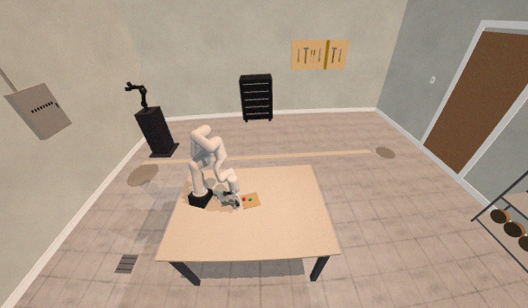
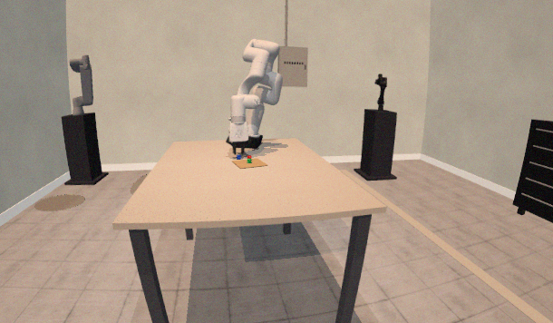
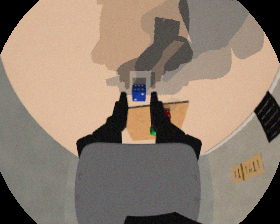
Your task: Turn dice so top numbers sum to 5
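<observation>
The table (image 1: 289, 225) (image 2: 253, 195) (image 3: 51, 65) bears the mat (image 1: 254, 204) (image 2: 249, 164) (image 3: 139, 127), lying flat. The gripper (image 1: 237, 207) (image 2: 238, 153) (image 3: 138, 99) stands partly open, fingers apart, holding nothing. The red die (image 1: 244, 199) (image 2: 249, 157) (image 3: 167, 114) and green die (image 1: 250, 199) (image 2: 249, 161) (image 3: 153, 131) are on the mat; the blue die (image 2: 238, 157) (image 3: 138, 93) sits just off its edge. Top numbers are too small to total, so blue's placing, at least, remains, then perhaps turning.

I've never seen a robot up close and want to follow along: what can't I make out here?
- Numbers on the red die and green die: too small, top and exterior views.
- Blue die: hidden behind the claw, top view.
- Right-hand shelf: cut off by the top view's edge.
</observation>
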